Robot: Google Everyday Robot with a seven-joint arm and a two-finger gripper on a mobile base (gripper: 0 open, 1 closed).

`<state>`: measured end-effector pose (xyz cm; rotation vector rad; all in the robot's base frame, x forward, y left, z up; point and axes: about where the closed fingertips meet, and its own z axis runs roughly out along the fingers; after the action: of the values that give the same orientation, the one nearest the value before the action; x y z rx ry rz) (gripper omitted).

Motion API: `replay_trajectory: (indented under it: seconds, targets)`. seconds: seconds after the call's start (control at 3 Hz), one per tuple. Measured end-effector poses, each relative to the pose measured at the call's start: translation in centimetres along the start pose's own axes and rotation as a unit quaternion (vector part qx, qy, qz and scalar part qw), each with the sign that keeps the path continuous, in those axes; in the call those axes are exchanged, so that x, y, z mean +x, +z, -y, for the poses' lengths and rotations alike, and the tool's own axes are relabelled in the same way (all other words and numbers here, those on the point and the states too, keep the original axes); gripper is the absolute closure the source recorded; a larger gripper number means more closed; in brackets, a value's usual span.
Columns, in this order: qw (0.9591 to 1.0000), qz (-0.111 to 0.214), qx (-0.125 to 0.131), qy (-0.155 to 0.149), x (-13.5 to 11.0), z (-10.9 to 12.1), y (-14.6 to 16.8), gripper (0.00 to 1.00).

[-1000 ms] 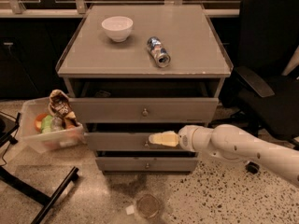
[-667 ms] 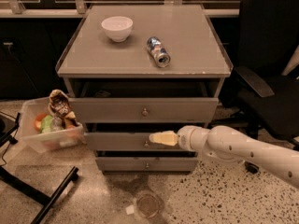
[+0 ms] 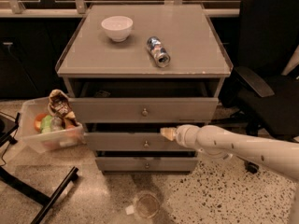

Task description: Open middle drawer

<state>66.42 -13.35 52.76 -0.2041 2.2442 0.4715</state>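
The grey cabinet (image 3: 145,45) has three drawers. The middle drawer (image 3: 117,142) has a small round metal knob (image 3: 146,143); its front sits a little forward, under a dark gap. The taller top drawer (image 3: 112,110) stands slightly open. The lowest drawer (image 3: 121,164) is closed. My gripper (image 3: 168,133), cream-tipped on a white arm (image 3: 233,146) coming from the right, is at the middle drawer's upper edge, just right of and above the knob.
A white bowl (image 3: 117,28) and a lying can (image 3: 158,51) are on the cabinet top. A clear bin of snacks (image 3: 49,127) sits on the floor at left. A black office chair (image 3: 271,78) stands right. A clear cup (image 3: 147,204) and a black stand leg (image 3: 42,197) lie on the floor.
My gripper's tip has shifted a little to the right and down, to the top edge of the middle drawer. The drawers show no clear movement.
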Motion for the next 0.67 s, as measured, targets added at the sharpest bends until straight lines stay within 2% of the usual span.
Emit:
replay_trajectory:
  seconds: [0.67]
  targets:
    - [0.9975,0.01,0.069,0.012,0.1,3.8,4.7,0.89]
